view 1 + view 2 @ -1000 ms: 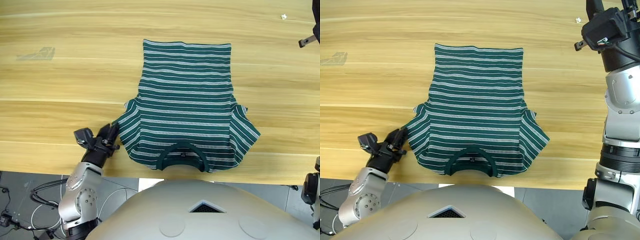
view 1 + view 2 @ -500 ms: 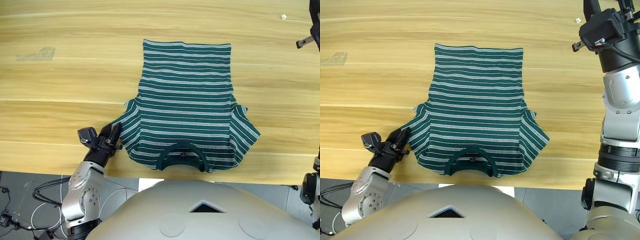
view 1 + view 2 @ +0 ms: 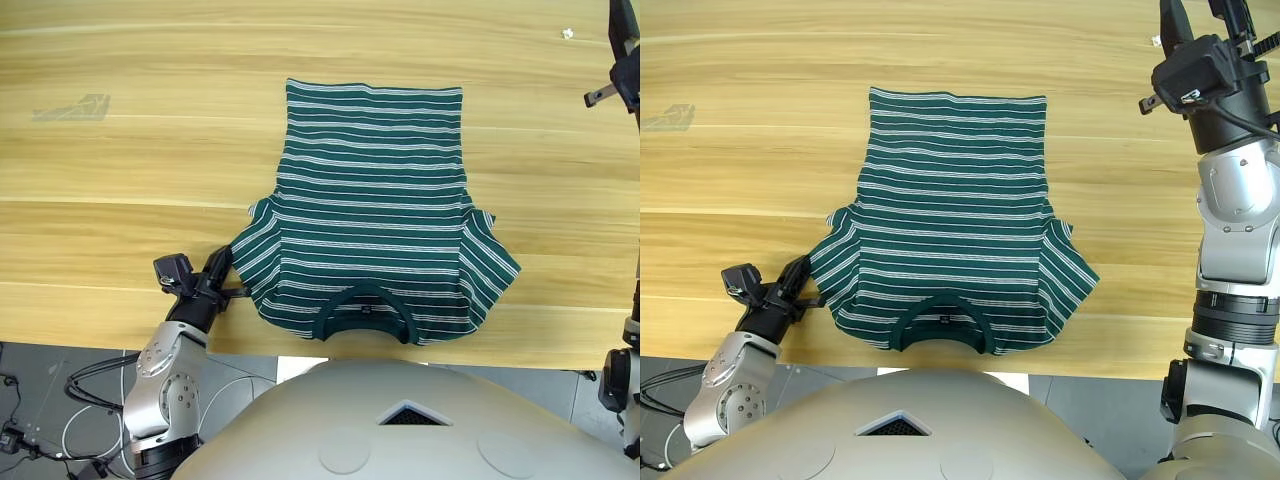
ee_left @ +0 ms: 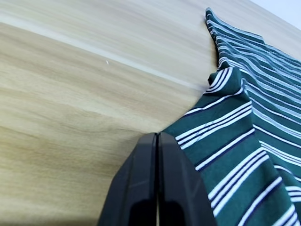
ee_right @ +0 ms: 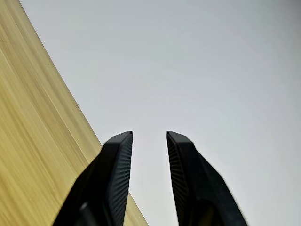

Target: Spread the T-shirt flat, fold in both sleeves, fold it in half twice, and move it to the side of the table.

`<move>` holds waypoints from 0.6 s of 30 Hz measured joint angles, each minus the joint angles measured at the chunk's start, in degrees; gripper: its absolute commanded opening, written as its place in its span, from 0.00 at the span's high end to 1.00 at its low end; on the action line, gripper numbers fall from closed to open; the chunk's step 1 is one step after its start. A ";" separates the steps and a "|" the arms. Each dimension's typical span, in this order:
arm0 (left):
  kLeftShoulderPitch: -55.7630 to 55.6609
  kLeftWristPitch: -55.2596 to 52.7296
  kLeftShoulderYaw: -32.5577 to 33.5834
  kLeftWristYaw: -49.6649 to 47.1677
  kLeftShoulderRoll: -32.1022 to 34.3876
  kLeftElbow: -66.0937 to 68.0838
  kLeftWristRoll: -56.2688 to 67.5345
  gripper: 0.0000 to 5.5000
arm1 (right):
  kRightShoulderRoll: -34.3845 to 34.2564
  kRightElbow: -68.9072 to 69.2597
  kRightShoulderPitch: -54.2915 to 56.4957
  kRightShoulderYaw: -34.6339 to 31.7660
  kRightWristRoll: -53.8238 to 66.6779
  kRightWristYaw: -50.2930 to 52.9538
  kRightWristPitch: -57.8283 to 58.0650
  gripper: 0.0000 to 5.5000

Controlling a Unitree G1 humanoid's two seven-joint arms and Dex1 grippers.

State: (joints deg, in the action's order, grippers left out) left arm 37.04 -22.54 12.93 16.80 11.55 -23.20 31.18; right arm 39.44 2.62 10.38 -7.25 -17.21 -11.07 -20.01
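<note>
Left wrist view: left gripper (image 4: 156,136), jaws closed, is touching the green striped cotton T-shirt (image 3: 372,210) lying at the pale wooden table's (image 3: 120,180) near edge. Right gripper (image 5: 149,135), jaws slightly parted, is hovering over its far side; sleeve-folding is probably needing a single-layer pinch.

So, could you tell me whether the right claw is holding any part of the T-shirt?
No, the right claw is open and empty, well apart from the T-shirt.

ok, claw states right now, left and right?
Left claw: closed at the T-shirt sleeve edge; grip on cloth unclear.
Right claw: open, empty.
</note>
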 measured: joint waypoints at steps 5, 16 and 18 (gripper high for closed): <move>0.00 0.04 -0.18 -0.02 0.21 -0.01 -0.07 1.00 | -0.03 -1.10 -0.02 0.02 -0.44 0.45 -0.54 0.76; 0.43 8.22 -0.55 1.43 -0.84 -3.79 -2.96 1.00 | -1.05 -1.71 -0.02 0.92 -1.39 0.90 -0.78 0.76; 0.44 10.19 -1.54 2.45 -1.09 -4.68 -3.57 1.00 | -1.18 -1.71 -0.01 0.96 -1.39 0.91 -0.78 0.76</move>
State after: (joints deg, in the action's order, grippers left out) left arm 37.48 -12.35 11.38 19.25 10.46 -27.88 27.62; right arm 38.25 0.91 10.36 -6.29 -18.60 -10.17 -20.78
